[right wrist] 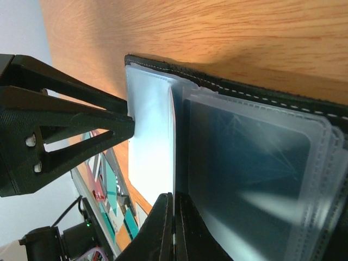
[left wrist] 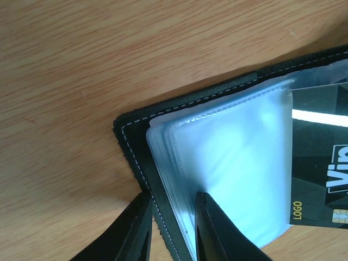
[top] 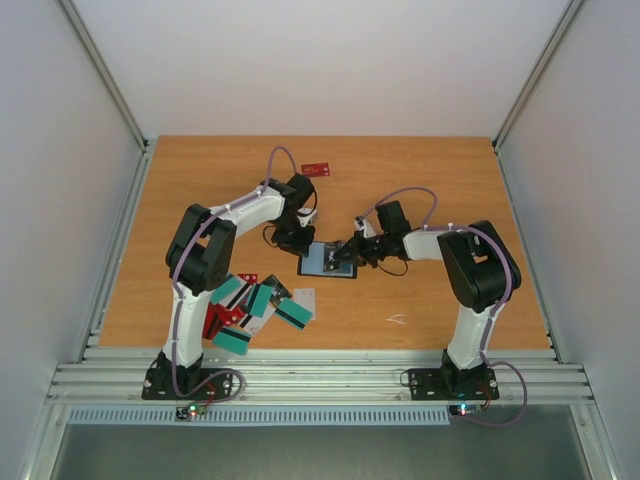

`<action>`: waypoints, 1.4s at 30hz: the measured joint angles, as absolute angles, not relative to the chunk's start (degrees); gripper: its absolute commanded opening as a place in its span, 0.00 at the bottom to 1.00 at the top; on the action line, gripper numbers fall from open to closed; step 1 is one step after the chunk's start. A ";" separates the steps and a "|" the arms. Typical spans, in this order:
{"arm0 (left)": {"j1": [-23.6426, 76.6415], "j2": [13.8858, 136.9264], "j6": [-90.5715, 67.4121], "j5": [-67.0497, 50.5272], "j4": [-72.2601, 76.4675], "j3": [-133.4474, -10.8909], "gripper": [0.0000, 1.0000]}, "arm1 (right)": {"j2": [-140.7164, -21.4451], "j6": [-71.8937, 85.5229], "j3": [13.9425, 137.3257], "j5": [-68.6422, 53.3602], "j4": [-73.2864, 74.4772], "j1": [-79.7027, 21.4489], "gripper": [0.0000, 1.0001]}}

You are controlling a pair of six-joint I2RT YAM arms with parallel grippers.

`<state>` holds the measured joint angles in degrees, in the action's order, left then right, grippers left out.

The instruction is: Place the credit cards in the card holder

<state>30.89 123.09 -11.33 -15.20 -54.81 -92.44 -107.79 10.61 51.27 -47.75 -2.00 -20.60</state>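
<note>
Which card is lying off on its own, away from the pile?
The red card, alone toward the far edge of the table; the other loose cards sit heaped at its near-left corner.

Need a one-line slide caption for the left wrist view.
Left gripper sits part open at the stitched edge of the open card holder on the wooden table; a black card shows among its clear sleeves.

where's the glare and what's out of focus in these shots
Left wrist: the clear sleeves of the card holder wash out pale blue, and the fingers of the left gripper are soft. Right wrist: the sleeve by that gripper glares near white, the right gripper sits dark and blurred. Top external: even light, soft shadows on the table.
</note>
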 measured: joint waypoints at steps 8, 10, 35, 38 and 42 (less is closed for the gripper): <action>30.81 123.15 -11.27 -15.44 -54.87 -92.44 0.24 | -108.84 11.14 51.27 -48.60 -4.47 -20.60 0.01; 30.81 123.17 -11.27 -15.46 -54.89 -92.44 0.24 | -109.01 11.53 51.20 -48.82 -5.21 -20.60 0.01; 30.81 123.26 -11.29 -15.68 -54.96 -92.55 0.24 | -109.14 14.09 48.95 -49.69 -8.88 -21.78 0.01; 30.74 123.26 -11.29 -15.84 -54.98 -92.55 0.24 | -109.14 14.57 48.93 -49.84 -9.37 -21.87 0.01; 30.65 123.28 -11.29 -16.05 -55.00 -92.55 0.23 | -109.45 15.73 48.93 -49.78 -10.41 -22.13 0.01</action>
